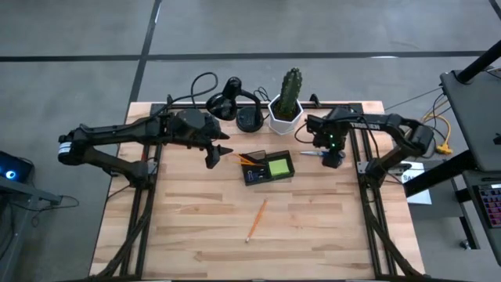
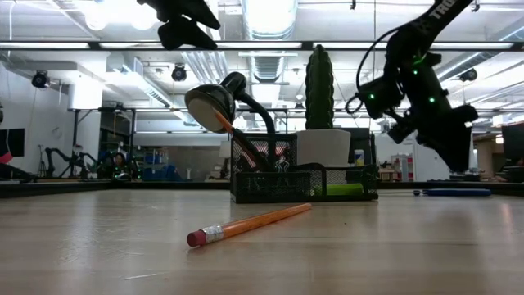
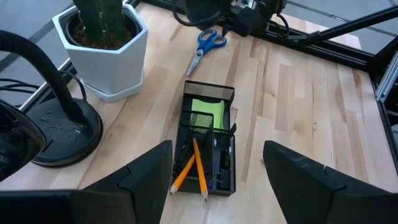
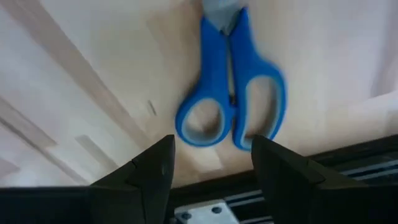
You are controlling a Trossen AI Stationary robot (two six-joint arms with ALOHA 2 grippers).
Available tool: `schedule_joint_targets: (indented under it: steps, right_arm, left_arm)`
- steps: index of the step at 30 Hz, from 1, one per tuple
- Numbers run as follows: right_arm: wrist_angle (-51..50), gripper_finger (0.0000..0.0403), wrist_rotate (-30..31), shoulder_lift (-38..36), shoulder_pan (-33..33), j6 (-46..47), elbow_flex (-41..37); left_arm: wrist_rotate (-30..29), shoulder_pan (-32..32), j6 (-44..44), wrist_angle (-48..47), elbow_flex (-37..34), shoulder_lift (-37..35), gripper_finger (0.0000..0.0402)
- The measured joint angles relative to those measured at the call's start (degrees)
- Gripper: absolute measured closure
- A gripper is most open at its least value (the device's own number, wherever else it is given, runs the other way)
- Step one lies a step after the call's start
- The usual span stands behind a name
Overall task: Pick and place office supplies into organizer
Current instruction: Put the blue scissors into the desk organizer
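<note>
partly done: two orange pencils point(image 3: 191, 169) and lime-green sticky pad point(image 3: 207, 112) already in the mesh organizer point(image 1: 267, 168) mid-table. left to place: one loose pencil point(image 1: 256, 219) at 6 o'clock of the organizer, blue-handled scissors point(image 4: 230, 87) flat on the table point(image 1: 196, 227) at 3 o'clock. right claw point(image 4: 211, 158) poised over the scissor handles, spread wide, holding nothing. left claw point(image 3: 217, 171) raised at 9 o'clock of the organizer, wide and empty.

An orange pencil point(image 2: 250, 224) lies on the table point(image 2: 409, 254) before the dark organizer point(image 2: 303, 182).
</note>
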Motion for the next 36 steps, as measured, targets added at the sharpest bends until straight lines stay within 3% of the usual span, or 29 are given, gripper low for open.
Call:
schedule_joint_targets:
  steps: [7, 12, 20, 36]
  right_arm:
    - [1.77, 0.0204, 0.0, 0.32, 0.0, -1.77, -5.13]
    - [3.56, 0.0207, 3.2, 0.16, 0.06, -0.99, -5.2]
    - [8.47, 0.0209, 3.89, 0.81, 0.07, -1.23, -5.69]
    - [8.95, 0.0209, 4.82, 4.51, -0.48, -1.22, -6.49]
  left_arm:
    - [-0.04, -0.22, 0.0, -0.07, 0.0, -0.02, 0.0167]
    - [-0.04, -0.24, 0.0, -0.08, 0.02, -0.02, 0.0167]
    - [-0.1, -0.62, -0.1, -0.09, 0.02, -0.02, 0.0167]
    - [0.0, -2.21, -0.15, -0.36, 0.02, -0.04, 0.0167]
